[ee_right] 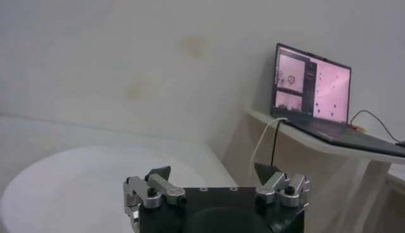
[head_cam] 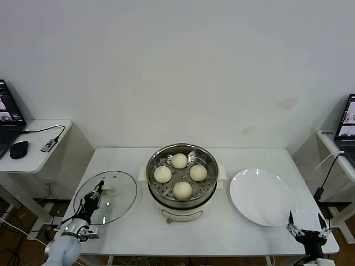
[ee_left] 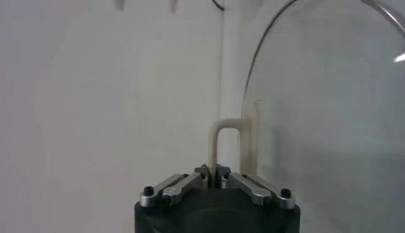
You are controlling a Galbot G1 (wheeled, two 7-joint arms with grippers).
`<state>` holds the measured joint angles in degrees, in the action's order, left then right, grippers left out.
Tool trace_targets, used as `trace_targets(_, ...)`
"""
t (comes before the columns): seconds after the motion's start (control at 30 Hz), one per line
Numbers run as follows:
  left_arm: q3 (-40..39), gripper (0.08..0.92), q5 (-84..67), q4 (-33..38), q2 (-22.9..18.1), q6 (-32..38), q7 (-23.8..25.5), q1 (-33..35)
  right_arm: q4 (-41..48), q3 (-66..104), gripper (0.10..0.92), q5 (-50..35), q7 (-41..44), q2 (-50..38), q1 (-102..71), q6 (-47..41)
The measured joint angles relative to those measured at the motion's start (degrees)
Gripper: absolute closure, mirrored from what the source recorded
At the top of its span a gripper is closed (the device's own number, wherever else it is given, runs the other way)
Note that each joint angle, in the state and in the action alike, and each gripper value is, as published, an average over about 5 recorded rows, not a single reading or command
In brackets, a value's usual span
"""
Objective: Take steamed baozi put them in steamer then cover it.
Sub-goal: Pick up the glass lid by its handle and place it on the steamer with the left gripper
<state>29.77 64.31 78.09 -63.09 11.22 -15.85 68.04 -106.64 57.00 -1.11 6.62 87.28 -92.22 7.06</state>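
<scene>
Several cream-white steamed baozi (head_cam: 179, 160) lie on the perforated tray inside the shiny steamer (head_cam: 211, 162) at the table's middle. The steamer stands uncovered. The glass cover (head_cam: 119, 195) lies flat on the table to its left. My left gripper (head_cam: 100, 188) is over the cover's middle, shut on its cream-white handle (ee_left: 218, 136). In the left wrist view the jaws (ee_left: 212, 172) pinch one leg of that handle, and the glass (ee_left: 329, 114) fills the side beyond it. My right gripper (head_cam: 307, 226) waits open at the table's front right corner, holding nothing (ee_right: 213, 171).
A flat white plate (head_cam: 260, 197) lies to the right of the steamer, just ahead of my right gripper. Side tables flank the work table. The left one holds a laptop (head_cam: 5, 119) and a mouse (head_cam: 19, 149). The right one holds a laptop (ee_right: 311, 85) with cables.
</scene>
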Motion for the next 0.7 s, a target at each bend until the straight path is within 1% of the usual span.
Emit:
trace_targets(0.2,3.1,0.862,-0.9,7.9,2.2,-3.7,1.9,4.5,-0.6,-1.0,0.203,0.8,0.1,-0.1,-0.5,0.1)
trace_targets(0.43,7.7,0.862,-2.8,19.1,5.2,-8.6,6.8,9.7,-1.5,-2.4,0.203,1.8,0.2,0.1,-0.9,0.1)
trace_targets(0.57,8.7,0.862,-4.0,25.3,6.8,-11.6,9.7,11.1,-2.1,-3.2,0.203,2.5,0.2,0.4,-1.2,0.3)
trace_targets(0.7,8.0,0.862,-5.8,30.7,8.5,-14.8,12.2,11.4,-2.3,-4.0,0.203,3.2,0.2,0.6,-1.5,0.5)
